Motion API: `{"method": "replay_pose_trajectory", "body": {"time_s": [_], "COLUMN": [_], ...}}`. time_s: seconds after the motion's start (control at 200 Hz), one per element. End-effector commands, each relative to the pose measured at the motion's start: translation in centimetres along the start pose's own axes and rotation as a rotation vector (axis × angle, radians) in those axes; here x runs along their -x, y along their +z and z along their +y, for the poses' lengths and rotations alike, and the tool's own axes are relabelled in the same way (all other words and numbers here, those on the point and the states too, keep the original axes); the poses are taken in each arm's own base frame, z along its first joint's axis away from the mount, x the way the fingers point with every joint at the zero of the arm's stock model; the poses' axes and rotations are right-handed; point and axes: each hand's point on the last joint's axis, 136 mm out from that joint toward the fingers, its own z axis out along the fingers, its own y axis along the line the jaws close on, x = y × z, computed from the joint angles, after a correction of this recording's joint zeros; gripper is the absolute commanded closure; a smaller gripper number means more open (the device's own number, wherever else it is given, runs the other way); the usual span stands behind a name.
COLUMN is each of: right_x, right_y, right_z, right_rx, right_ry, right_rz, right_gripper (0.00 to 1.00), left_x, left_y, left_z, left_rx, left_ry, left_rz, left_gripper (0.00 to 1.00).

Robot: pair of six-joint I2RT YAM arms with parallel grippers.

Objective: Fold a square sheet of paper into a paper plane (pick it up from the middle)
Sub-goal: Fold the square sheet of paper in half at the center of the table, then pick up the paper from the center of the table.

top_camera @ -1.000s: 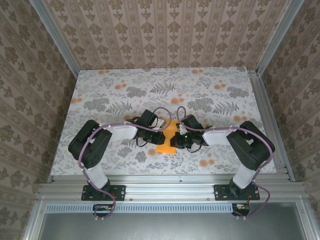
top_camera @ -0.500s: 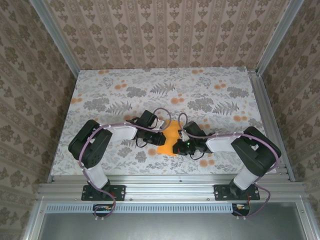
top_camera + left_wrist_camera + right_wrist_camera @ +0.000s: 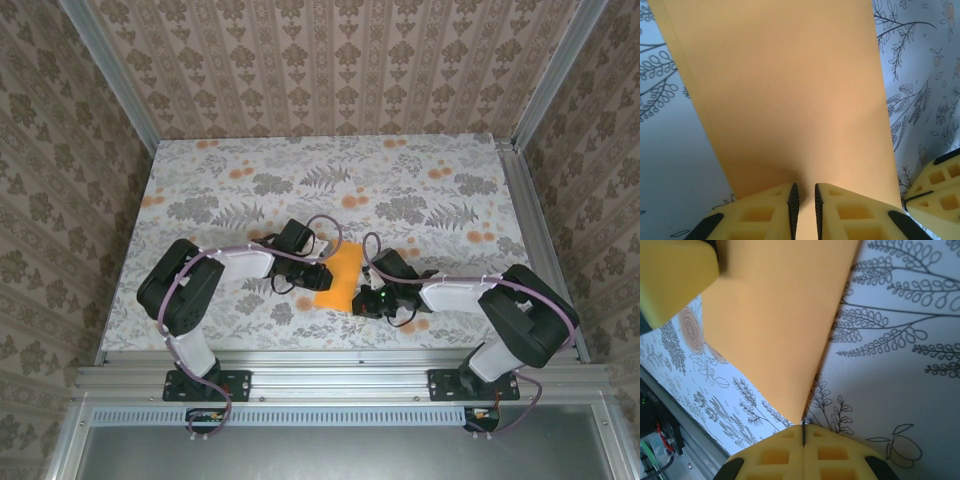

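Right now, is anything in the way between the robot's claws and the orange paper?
No, nothing visible is in the way. The right gripper is shut on a corner of the orange paper. The left gripper sits right at the paper's edge, with the flowery cloth underneath.

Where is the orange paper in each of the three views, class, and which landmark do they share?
Top external: the orange paper lies low centre, between the left tool and the right tool.
Left wrist: the orange paper spans the middle, top edge down to the left tool.
Right wrist: the orange paper sits upper left, narrowing into the shut right tool.
Shared landmark: the grey floral cloth.
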Motion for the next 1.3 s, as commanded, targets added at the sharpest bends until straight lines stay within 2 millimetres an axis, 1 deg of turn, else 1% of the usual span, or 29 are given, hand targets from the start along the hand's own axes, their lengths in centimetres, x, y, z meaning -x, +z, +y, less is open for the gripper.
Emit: {"method": "replay_pose_trajectory", "body": {"time_s": [0.0, 0.05, 0.14, 0.2, 0.275, 0.36, 0.415, 0.52, 0.715, 0.865, 0.985, 1.085, 1.295], "right_x": [2.1, 2.8, 3.7, 4.2, 4.7, 5.1, 5.4, 6.0, 6.6, 7.1, 7.1, 7.4, 7.6], "right_y": [-1.5, -2.0, -2.8, -3.1, -3.3, -3.1, -2.9, -2.5, -1.6, -1.3, -0.8, -0.6, -0.6], "right_z": [1.8, 1.7, 1.1, 0.5, 0.3, 0.5, 0.6, 0.9, 0.9, 1.2, 0.6, 0.5, -0.7], "right_rx": [0.021, 0.014, 0.006, 0.002, 0.007, 0.030, 0.041, 0.057, 0.059, 0.065, 0.031, 0.019, -0.073], "right_ry": [0.003, 0.009, 0.037, 0.060, 0.077, 0.087, 0.093, 0.097, 0.106, 0.105, 0.112, 0.122, 0.123], "right_rz": [-0.065, -0.080, -0.113, -0.129, -0.140, -0.142, -0.144, -0.146, -0.136, -0.135, -0.119, -0.118, -0.116], "right_gripper": [0.95, 0.91, 0.89, 0.84, 0.75, 0.70, 0.65, 0.63, 0.62, 0.62, 0.61, 0.61, 0.59], "left_x": [-0.8, 0.1, 1.6, 2.3, 2.4, 2.2, 1.9, 1.5, 0.6, 0.2, -0.2, -0.6, -1.7], "left_y": [-1.0, -1.7, -2.8, -3.6, -4.3, -4.6, -4.5, -3.8, -2.4, -1.5, -0.7, -0.2, 0.0], "left_z": [0.0, -0.6, -1.8, -2.3, -2.3, -1.8, -1.6, -1.6, -0.7, -0.3, 0.3, 0.8, 2.2], "left_rx": [0.025, 0.018, 0.000, 0.000, 0.020, 0.049, 0.050, 0.029, 0.032, 0.037, 0.046, 0.065, 0.138], "left_ry": [-0.055, -0.044, -0.025, -0.014, -0.003, 0.002, -0.004, -0.016, -0.030, -0.035, -0.039, -0.039, -0.024], "left_rz": [0.052, 0.029, -0.006, -0.024, -0.029, -0.023, -0.015, -0.005, 0.021, 0.038, 0.054, 0.074, 0.110], "left_gripper": [0.76, 0.74, 0.70, 0.69, 0.68, 0.68, 0.68, 0.69, 0.72, 0.73, 0.74, 0.75, 0.77]}}
